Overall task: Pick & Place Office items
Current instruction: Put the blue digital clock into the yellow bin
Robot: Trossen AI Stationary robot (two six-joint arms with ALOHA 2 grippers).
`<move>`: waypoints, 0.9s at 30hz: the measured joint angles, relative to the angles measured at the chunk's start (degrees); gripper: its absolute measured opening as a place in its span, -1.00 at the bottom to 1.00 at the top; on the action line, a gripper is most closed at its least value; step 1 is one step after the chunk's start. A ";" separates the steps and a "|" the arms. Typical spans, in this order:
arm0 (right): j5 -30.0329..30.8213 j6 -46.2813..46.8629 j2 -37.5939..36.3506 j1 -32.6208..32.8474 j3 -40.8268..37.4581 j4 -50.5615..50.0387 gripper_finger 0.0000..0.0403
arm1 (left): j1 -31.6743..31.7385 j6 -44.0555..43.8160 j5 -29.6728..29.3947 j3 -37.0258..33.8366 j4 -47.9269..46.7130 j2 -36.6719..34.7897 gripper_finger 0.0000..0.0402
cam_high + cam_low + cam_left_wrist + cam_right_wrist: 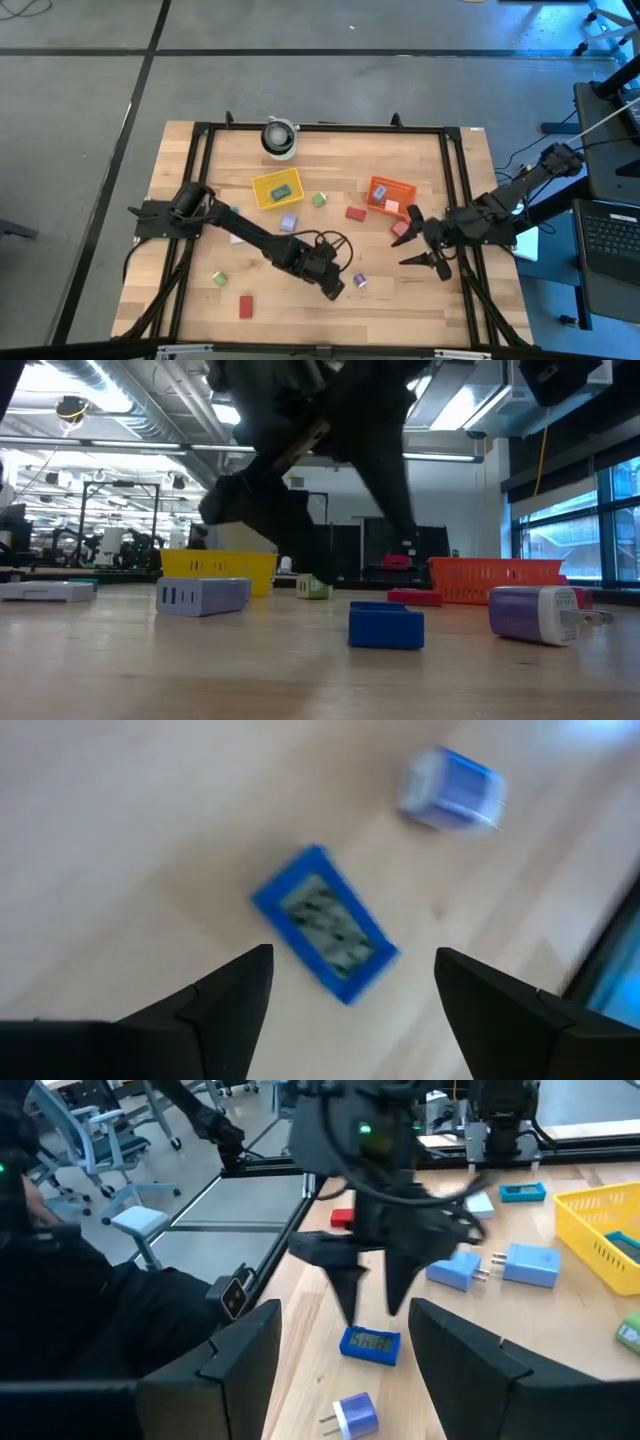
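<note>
Pale wooden table [420,300], small office items scattered across it. Toward the left: a green block [219,277] and a red flat block [245,305] near the front edge. Yellow mesh basket [276,188] sits left of centre, a teal item inside. Left gripper [350,982] hangs just above a flat blue block with a printed face [325,923], fingers spread wide, nothing held; a lavender plug-shaped block [452,788] lies close by. Orange mesh basket [390,193] right of centre. Right gripper [428,258] hovers near the table's right side, fingers parted, empty.
</note>
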 joint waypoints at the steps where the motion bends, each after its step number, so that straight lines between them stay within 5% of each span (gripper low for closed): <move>1: 0.44 -0.27 0.02 0.46 0.00 -0.04 0.10 | 0.30 -0.82 0.15 0.35 -1.41 0.00 0.37; 12: 0.99 -0.95 0.02 3.04 0.00 -2.63 0.10 | 2.11 -9.61 4.39 0.85 -2.39 0.55 0.37; 27: 2.42 -1.50 0.04 3.04 0.00 -2.75 0.10 | 3.73 -9.53 9.61 1.39 0.10 4.14 0.37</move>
